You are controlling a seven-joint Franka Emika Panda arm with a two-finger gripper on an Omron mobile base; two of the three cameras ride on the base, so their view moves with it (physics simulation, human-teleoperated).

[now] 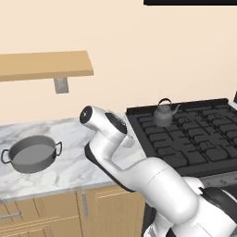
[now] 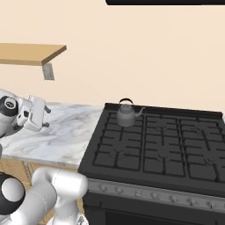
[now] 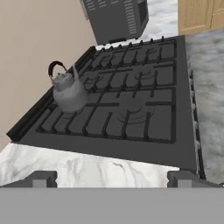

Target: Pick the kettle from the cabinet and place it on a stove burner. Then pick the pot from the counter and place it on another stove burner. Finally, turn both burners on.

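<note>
The small grey kettle stands upright on the back left stove burner. The other burners are bare. The wide grey pot sits on the marble counter left of the stove. My gripper hangs over the counter between pot and stove. It faces the cooktop, open, with nothing between its fingers. The cabinet's plank shelf is on the wall above.
A row of knobs runs along the stove's front panel. Wooden drawers lie under the counter. A grey slotted appliance and a wooden cabinet stand beyond the stove's far side. A dark hood hangs above.
</note>
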